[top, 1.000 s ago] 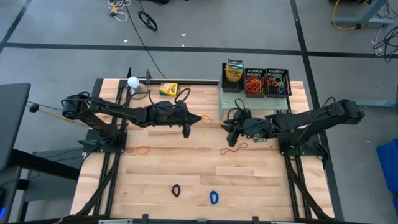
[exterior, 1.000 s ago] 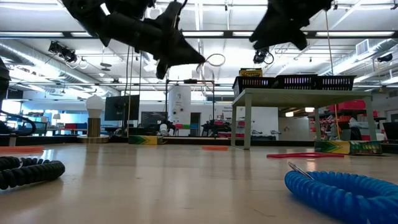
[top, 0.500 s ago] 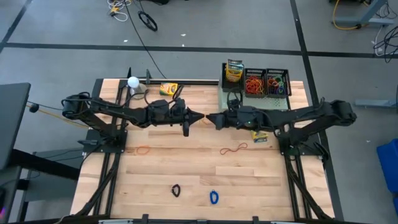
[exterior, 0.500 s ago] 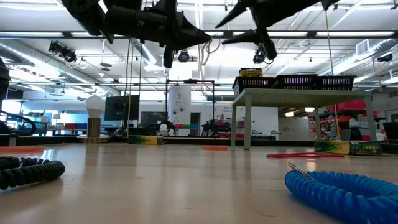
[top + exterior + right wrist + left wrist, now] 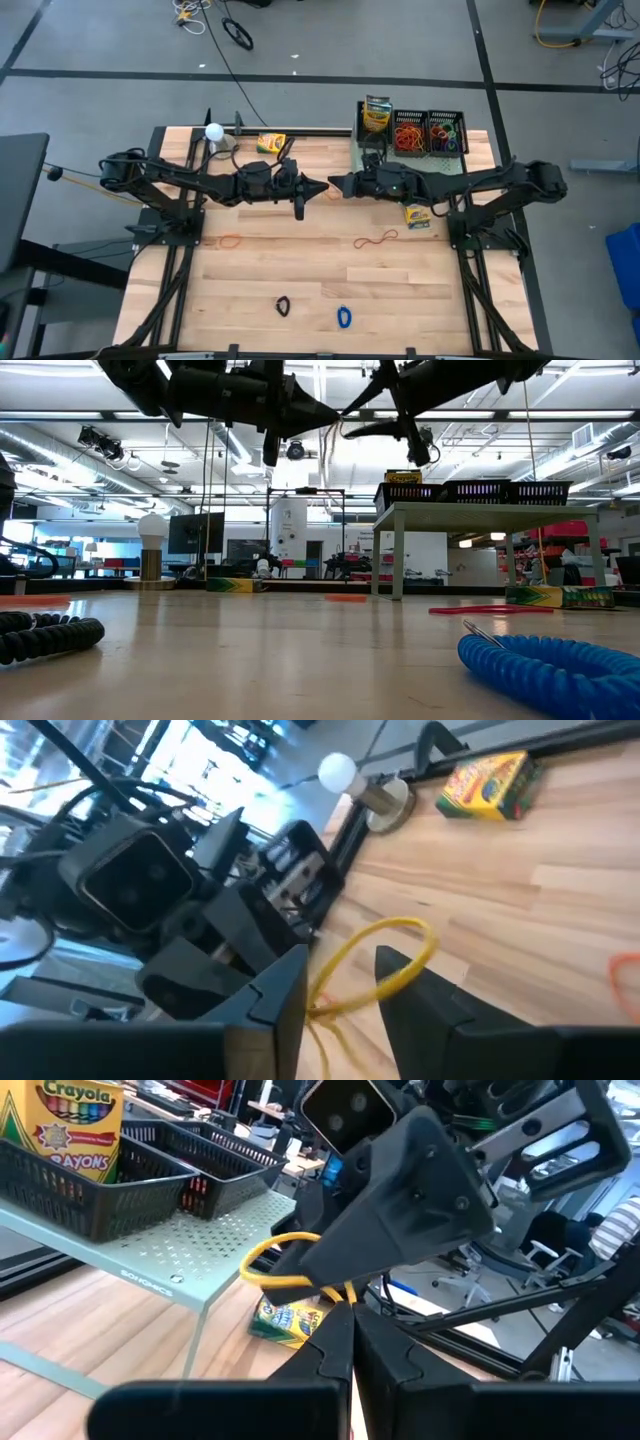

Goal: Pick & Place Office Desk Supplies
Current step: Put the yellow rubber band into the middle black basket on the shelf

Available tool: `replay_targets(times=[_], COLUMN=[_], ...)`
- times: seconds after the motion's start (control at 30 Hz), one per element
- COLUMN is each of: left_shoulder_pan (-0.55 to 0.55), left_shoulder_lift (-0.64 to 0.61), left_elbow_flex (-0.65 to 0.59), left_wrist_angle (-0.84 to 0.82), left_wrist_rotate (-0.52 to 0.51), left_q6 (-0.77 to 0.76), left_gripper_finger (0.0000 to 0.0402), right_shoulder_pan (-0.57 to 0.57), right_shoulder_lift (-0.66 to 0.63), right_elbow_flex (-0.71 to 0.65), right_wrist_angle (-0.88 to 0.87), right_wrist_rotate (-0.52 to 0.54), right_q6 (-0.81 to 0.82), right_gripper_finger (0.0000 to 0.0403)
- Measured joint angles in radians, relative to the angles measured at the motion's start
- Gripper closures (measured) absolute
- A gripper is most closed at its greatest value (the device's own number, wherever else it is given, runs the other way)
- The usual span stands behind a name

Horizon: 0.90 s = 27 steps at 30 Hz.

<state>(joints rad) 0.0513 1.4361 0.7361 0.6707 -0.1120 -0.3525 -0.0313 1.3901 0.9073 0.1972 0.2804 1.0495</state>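
Honestly, left end effector (image 5: 322, 186) is pinching the yellow rubber band (image 5: 375, 965) mid-air above the table while right end effector (image 5: 335, 186), fingers parted around the loop, is needing a firm closing before left releases.

Four cameras: one overhead, one at bench level, one on each wrist

The high view looks straight down on the whole bench (image 5: 300, 270); the low view looks level across it into the room; each wrist view faces the other arm closely, sharing the yellow rubber band (image 5: 285, 1260) mid-bench
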Motion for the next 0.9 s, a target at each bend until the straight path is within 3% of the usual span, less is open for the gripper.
replay_targets(times=[0.13,0.37,0.57,0.9], left_shoulder_pan=[0.0,0.0,0.007,0.032], left_shoulder_lift=[0.0,0.0,0.0,-0.045], left_elbow_flex=[0.0,0.0,0.0,0.0], left_wrist_angle=[-0.001,-0.018,-0.019,-0.149], left_wrist_rotate=[0.001,-0.003,-0.003,0.009], left_q6=[0.003,0.026,0.016,-0.052], left_gripper_finger=[0.0395,0.0394,0.038,0.0277], right_shoulder_pan=[0.001,-0.01,-0.015,-0.045], right_shoulder_lift=[0.003,0.003,0.003,-0.076], right_elbow_flex=[0.0,0.0,0.0,0.026], right_wrist_angle=[0.0,0.012,0.055,-0.01], right_wrist_rotate=[0.014,0.022,0.01,0.007], right_q6=[-0.032,-0.092,-0.176,-0.317], right_gripper_finger=[0.0302,0.0391,0.0393,0.0399])
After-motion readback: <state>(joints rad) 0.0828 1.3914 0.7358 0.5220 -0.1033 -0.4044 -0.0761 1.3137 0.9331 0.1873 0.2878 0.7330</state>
